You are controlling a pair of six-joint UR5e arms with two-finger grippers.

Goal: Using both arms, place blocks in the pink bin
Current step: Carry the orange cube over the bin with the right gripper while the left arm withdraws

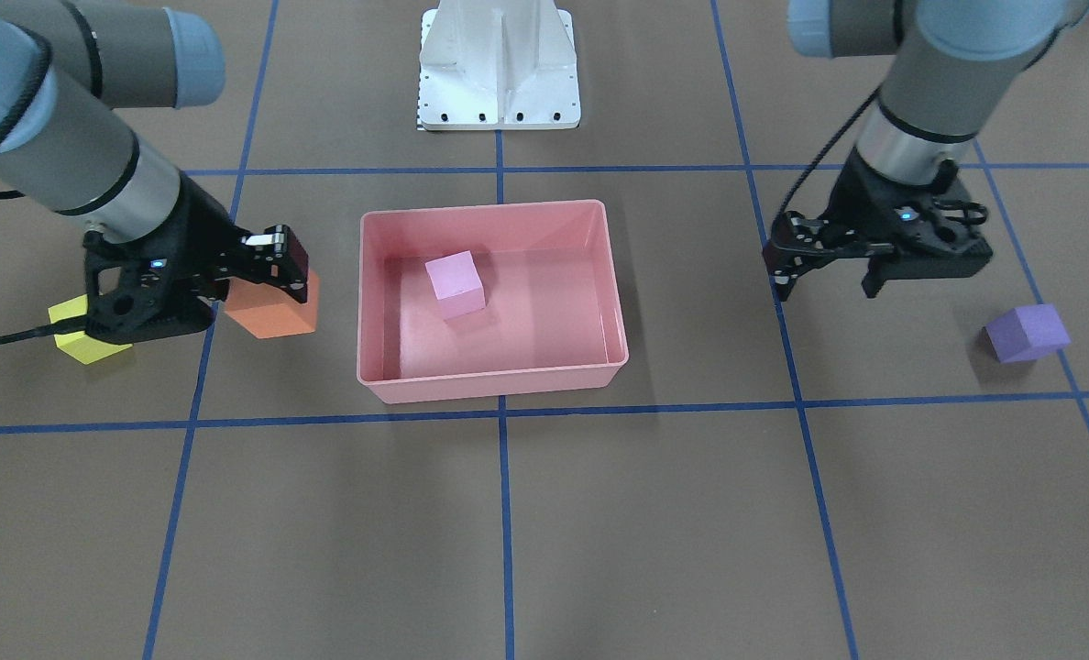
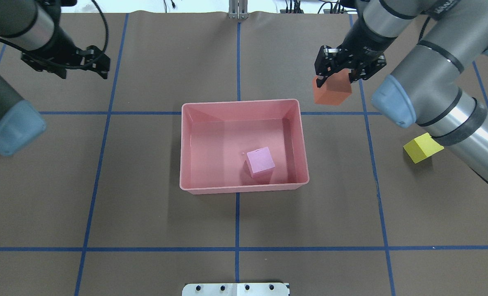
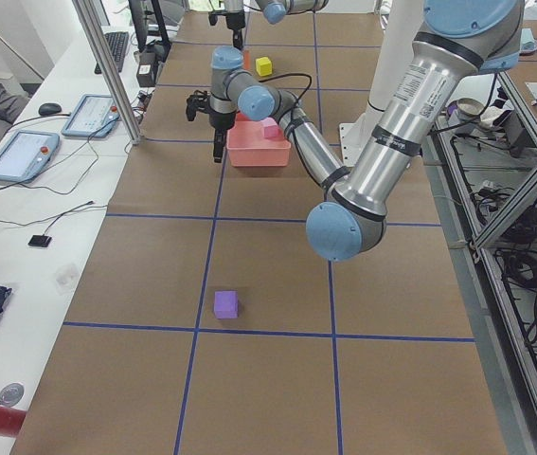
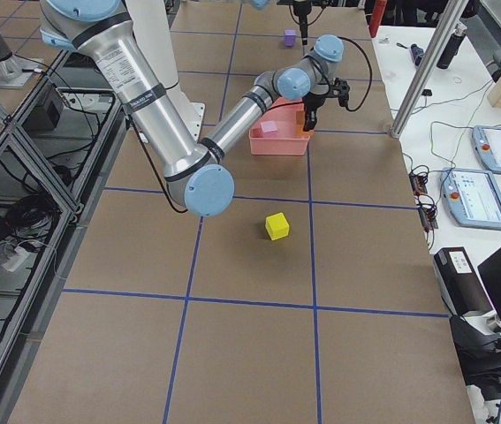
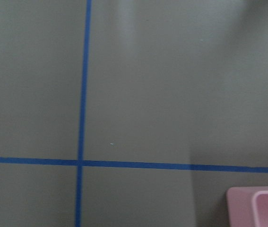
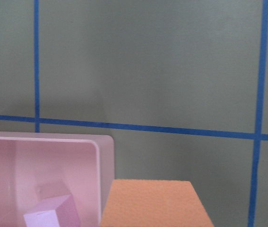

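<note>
My work surface is a brown paper-covered table (image 2: 145,205) gridded with blue tape lines (image 2: 236,248). Beside it I note a long white bench (image 3: 3,248) carrying two blue-framed tablet pendants (image 3: 20,156).

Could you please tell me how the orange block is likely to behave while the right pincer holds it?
Its grainy, matte face suggests decent friction, so the orange block probably will not slip from the right pincer. It is small beside the pink bin, so likely light. Flat-sided, it should settle rather than roll, like the pink block.
</note>
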